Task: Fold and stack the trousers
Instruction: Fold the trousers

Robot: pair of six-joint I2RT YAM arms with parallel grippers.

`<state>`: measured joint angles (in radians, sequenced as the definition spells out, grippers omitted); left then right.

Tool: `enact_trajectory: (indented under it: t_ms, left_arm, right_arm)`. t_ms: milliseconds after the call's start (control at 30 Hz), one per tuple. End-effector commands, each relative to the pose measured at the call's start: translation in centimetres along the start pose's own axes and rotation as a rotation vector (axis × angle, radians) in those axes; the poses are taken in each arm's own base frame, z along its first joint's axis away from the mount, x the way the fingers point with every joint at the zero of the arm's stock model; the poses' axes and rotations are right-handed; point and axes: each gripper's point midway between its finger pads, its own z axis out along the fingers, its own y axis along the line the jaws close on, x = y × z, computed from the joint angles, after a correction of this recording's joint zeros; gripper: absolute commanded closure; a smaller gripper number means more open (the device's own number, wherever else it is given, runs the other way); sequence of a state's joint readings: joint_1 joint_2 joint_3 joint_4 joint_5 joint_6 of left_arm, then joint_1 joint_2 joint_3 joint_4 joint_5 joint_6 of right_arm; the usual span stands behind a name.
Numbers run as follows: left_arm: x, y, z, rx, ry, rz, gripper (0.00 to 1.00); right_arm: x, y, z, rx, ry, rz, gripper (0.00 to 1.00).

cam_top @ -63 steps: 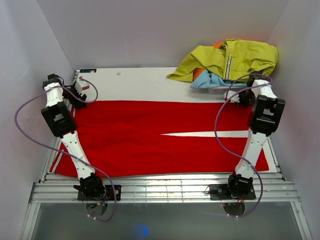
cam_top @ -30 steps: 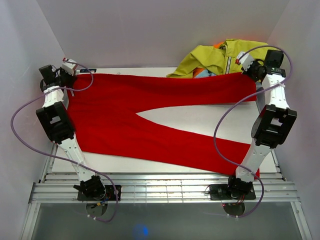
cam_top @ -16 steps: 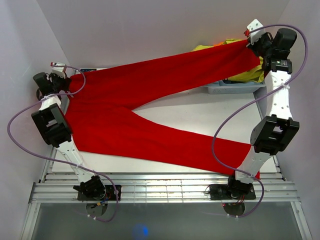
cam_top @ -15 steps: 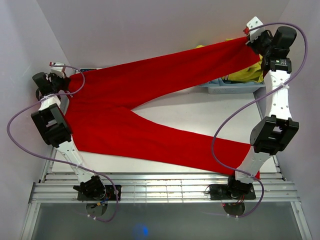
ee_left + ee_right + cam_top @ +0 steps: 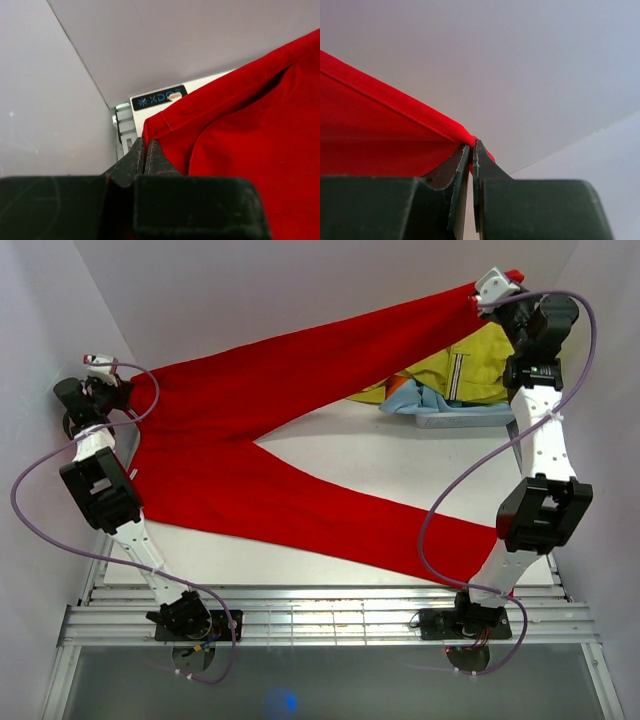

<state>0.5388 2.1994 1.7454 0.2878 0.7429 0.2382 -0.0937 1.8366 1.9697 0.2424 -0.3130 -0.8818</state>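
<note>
Trousers (image 5: pixel 300 430): far leg hangs in the air between the arms, long axis rising from low left to high right. The near leg lies flat on the table (image 5: pixel 400 455), slanting toward the right base.

Left fingers (image 5: pixel 136 161) are clamped on the waist-end corner. Right fingers (image 5: pixel 456 170) pinch the raised hem.

The near leg lies base-ward of both grips, so the fold probably travels that way.

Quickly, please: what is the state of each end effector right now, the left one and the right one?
Left end effector: closed, holding a corner of the trousers.
Right end effector: closed, holding the end of one trousers leg, high above the table.
</note>
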Motion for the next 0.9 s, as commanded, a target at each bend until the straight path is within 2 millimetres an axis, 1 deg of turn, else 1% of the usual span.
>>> enact_trajectory:
  t_ms: [0,33,67,100,133,167,200,233,267,300,333,367,400,433,467,500,533,567,600,633,667,700,733,767,800,867]
  left_arm:
    - [-2.9,0.7,-2.8,0.029,-0.058,0.129,1.0]
    - [-2.5,0.6,-3.3,0.043,-0.054,0.141,1.0]
    - [-2.2,0.5,-3.9,0.053,-0.051,0.157,1.0]
    - [-2.2,0.9,-4.8,0.044,-0.047,0.193,1.0]
    - [-1.0,0.2,-5.5,0.07,-0.034,0.184,1.0]
    - [-0.4,0.6,-6.5,0.067,-0.024,0.185,1.0]
    - [-0.6,0.6,-7.1,0.068,-0.023,0.194,1.0]
    - [0.5,0.1,-7.7,0.083,-0.01,0.184,1.0]
    - [0.9,0.0,-8.2,0.09,-0.005,0.183,1.0]
    - [1.5,-0.1,-8.9,0.093,0.01,0.177,1.0]
    - [1.1,-0.2,-9.4,0.095,0.008,0.221,1.0]
    - [2.3,-1.0,-10.0,0.106,0.024,0.209,1.0]
    - [2.5,-1.1,-10.6,0.108,0.027,0.209,1.0]
    - [2.0,-1.5,-11.1,0.118,0.02,0.24,1.0]
    - [2.8,-2.0,-11.8,0.129,0.031,0.229,1.0]
    - [2.9,-2.3,-12.2,0.131,0.035,0.232,1.0]
    - [2.9,-2.3,-12.7,0.129,0.035,0.235,1.0]
    - [3.0,-2.1,-13.8,0.12,0.038,0.238,1.0]
    - [3.2,-2.2,-14.3,0.124,0.041,0.227,1.0]
    - [3.3,-2.0,-14.9,0.121,0.045,0.221,1.0]
    - [3.3,-1.8,-15.5,0.122,0.046,0.244,1.0]
    - [4.3,-1.8,-16.6,0.134,0.075,0.215,1.0]
    - [4.8,-1.8,-17.2,0.146,0.091,0.224,1.0]
    - [5.4,-1.9,-17.7,0.154,0.107,0.228,1.0]
    - [6.2,-2.1,-18.7,0.162,0.13,0.224,1.0]
    - [7.4,-2.8,-19.5,0.188,0.158,0.241,1.0]
  right_arm:
    - [-5.3,-4.0,-4.4,0.053,-0.14,-0.175,0.92]
    - [-3.6,-1.0,-5.3,-0.02,-0.119,-0.169,0.92]
    - [-3.8,-0.1,-6.4,-0.06,-0.142,-0.192,0.92]
    - [-5.5,-0.9,-8.3,-0.057,-0.165,-0.245,0.92]
    - [-4.4,1.3,-9.4,-0.113,-0.149,-0.233,0.92]
    - [-5.4,0.9,-11.1,-0.129,-0.164,-0.255,0.92]
    - [-5.0,1.3,-11.8,-0.14,-0.156,-0.264,0.92]
    - [-4.9,1.7,-12.6,-0.155,-0.151,-0.264,0.92]
    - [-4.0,2.5,-13.5,-0.185,-0.139,-0.254,0.92]
    - [-4.5,2.2,-14.6,-0.186,-0.138,-0.261,0.92]
    - [-4.3,2.4,-15.3,-0.195,-0.132,-0.258,0.92]
    - [-4.0,2.6,-16.0,-0.208,-0.126,-0.255,0.92]
    - [-4.0,3.3,-17.0,-0.229,-0.117,-0.249,0.92]
    - [-4.0,3.7,-17.6,-0.241,-0.118,-0.258,0.92]
    - [-4.7,3.7,-18.6,-0.249,-0.131,-0.276,0.92]
    - [-4.0,5.2,-19.3,-0.281,-0.119,-0.263,0.92]
    - [-3.6,6.2,-20.1,-0.311,-0.111,-0.278,0.92]
    - [-4.0,6.2,-21.2,-0.311,-0.12,-0.302,0.92]
    - [-2.8,7.8,-22.1,-0.336,-0.1,-0.283,0.92]
    - [-2.5,8.1,-22.7,-0.34,-0.09,-0.283,0.92]
    - [-2.4,8.4,-24.0,-0.36,-0.079,-0.318,0.92]
    - [-1.9,8.7,-24.8,-0.364,-0.067,-0.327,0.92]
    - [-0.8,10.2,-25.8,-0.383,-0.05,-0.311,0.92]
    - [-0.1,10.4,-26.8,-0.389,-0.039,-0.307,0.92]
    - [-0.3,10.5,-27.7,-0.39,-0.042,-0.341,0.92]
    - [0.5,12.2,-29.5,-0.431,-0.032,-0.331,0.92]
